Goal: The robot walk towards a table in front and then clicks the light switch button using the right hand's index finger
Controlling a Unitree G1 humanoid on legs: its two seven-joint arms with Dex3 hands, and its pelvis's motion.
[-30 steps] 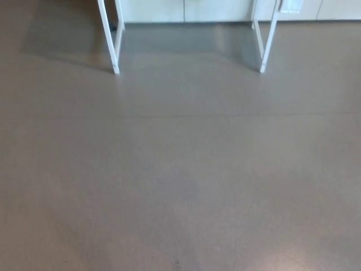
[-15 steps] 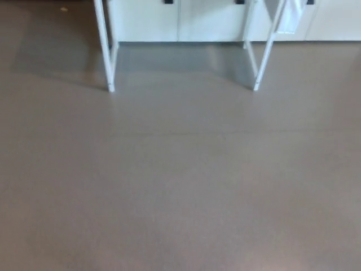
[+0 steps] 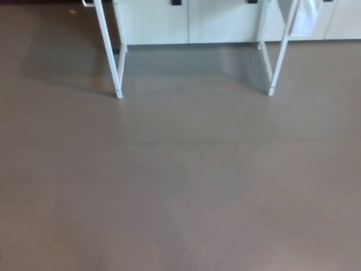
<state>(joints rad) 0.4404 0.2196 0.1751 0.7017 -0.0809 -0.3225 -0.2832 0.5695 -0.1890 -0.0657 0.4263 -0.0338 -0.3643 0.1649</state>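
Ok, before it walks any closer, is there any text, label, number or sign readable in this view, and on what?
None: no readable text anywhere in the head view.
White table legs: plain, no marking.
White cabinet fronts behind: blank, only dark handles at the top edge.
White item hanging by the right leg: too blurred to tell whether it carries print.
Floor: bare, no signs.
Neither hand and no switch are in view.

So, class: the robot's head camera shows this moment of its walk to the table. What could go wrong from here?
1. The white table legs stand ahead on the floor; a drifting walk could clip one.
2. Neither tabletop nor switch shows, so it may stop badly placed.
3. Neither hand shows, so the finger's readiness is unknown.
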